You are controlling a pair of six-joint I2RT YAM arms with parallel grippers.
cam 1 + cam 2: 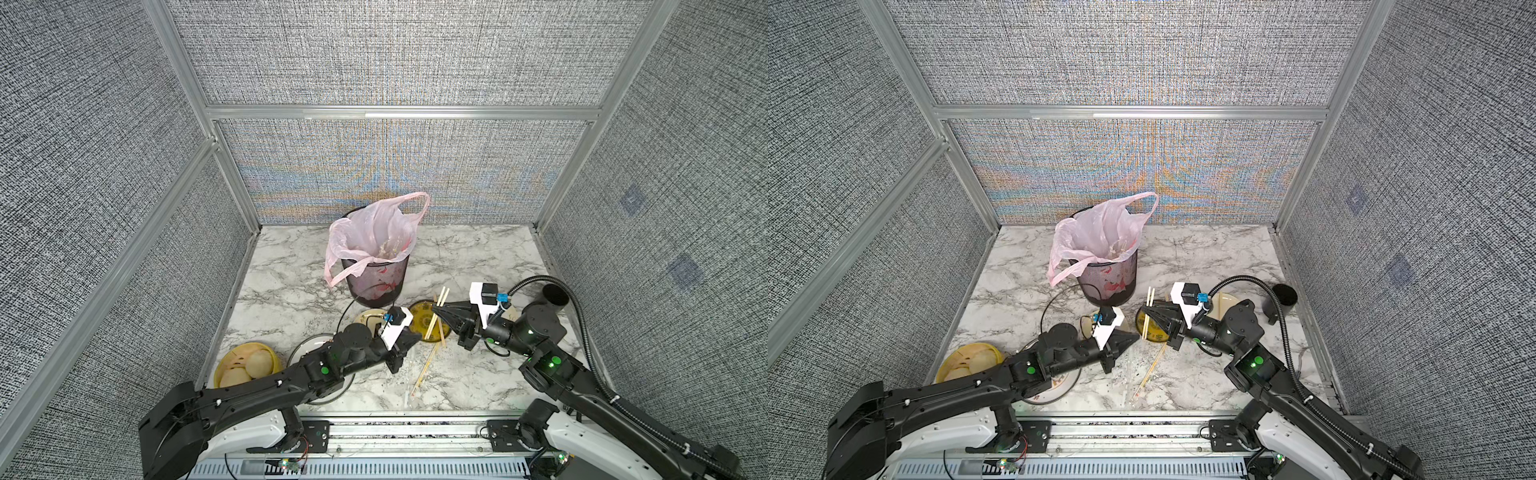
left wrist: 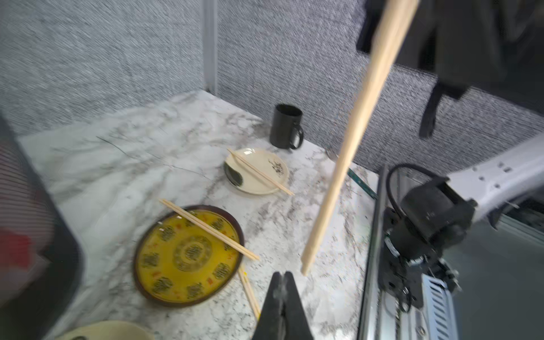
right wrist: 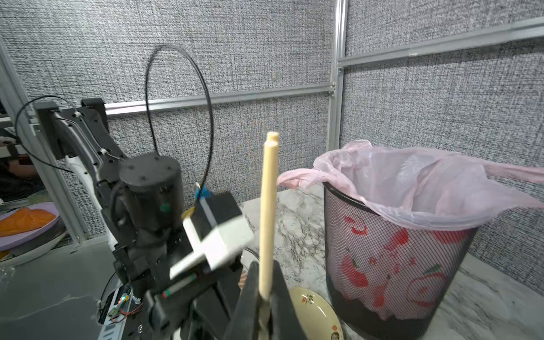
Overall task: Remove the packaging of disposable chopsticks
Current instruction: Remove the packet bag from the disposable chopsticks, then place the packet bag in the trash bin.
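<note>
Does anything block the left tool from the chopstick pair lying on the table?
Nothing visible does: the shut left tool hovers close to that pair, with only bare table between them. The right tool's held pair hangs aside.

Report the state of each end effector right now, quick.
Left end effector: closed on a clear, thin wrapper.
Right end effector: closed on a pair of bare chopsticks.
</note>
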